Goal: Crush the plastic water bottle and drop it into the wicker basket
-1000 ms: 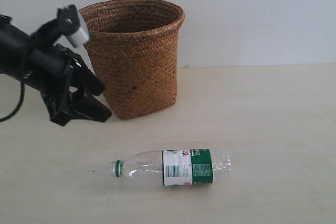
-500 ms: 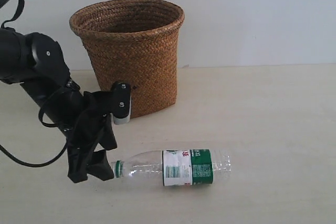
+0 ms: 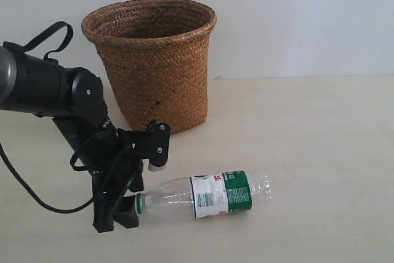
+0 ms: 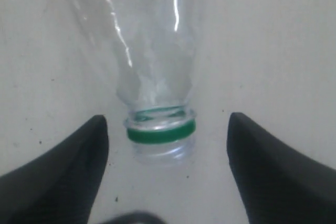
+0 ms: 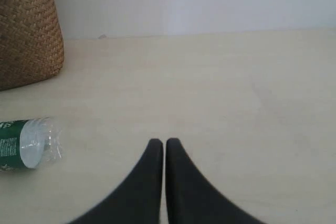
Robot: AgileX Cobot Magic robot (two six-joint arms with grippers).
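Note:
The plastic water bottle [image 3: 209, 195] lies on its side on the pale table, clear with a white-and-green label and a green ring at its neck [image 4: 161, 132]. Its neck points toward my left gripper [image 3: 126, 206], which is down at table level. The left gripper [image 4: 168, 120] is open, and one black finger [image 4: 79, 166] stands on each side of the neck with a gap to it. The wicker basket [image 3: 154, 66] stands upright behind the arm. My right gripper [image 5: 164, 143] is shut and empty over bare table, with the bottle's base [image 5: 29, 148] and the basket [image 5: 26, 30] off to its side.
A white wall runs behind the table. The black left arm and its looping cable [image 3: 43, 97] fill the space in front of the basket's left side. Bare tabletop [image 3: 320, 152] lies right of the bottle.
My left arm has swung down from beside the basket to table level at the bottle's neck. The bottle has tilted slightly, its base end now a little farther back.

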